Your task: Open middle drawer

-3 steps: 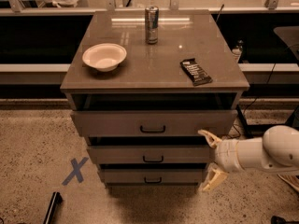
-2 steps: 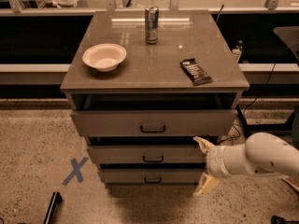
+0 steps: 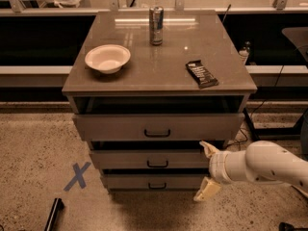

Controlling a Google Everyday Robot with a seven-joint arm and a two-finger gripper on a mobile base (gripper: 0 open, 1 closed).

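Gripper [image 3: 208,170] sits at the lower right of the frame, on the end of a thick white arm [image 3: 262,166] that reaches in from the right edge. Its two pale fingers are spread wide, one above the other, with nothing between them. Compared with a second ago it has slid a little left and is now at the right end of the middle drawer [image 3: 144,159]. The upper fingertip overlaps that drawer's right corner, though I cannot tell if it touches. The lower finger hangs by the right end of the bottom drawer [image 3: 144,181].

The middle drawer is just below centre frame, its dark handle [image 3: 157,163] untouched, and it looks no different from before. Above it the top drawer [image 3: 120,127] stands pulled out a bit, as earlier. On the table [image 3: 159,66], the white bowl [image 3: 108,57], the can [image 3: 156,25] and the dark wrapped bar [image 3: 201,73] have not shifted. A blue tape cross [image 3: 77,175] marks the floor at lower left.
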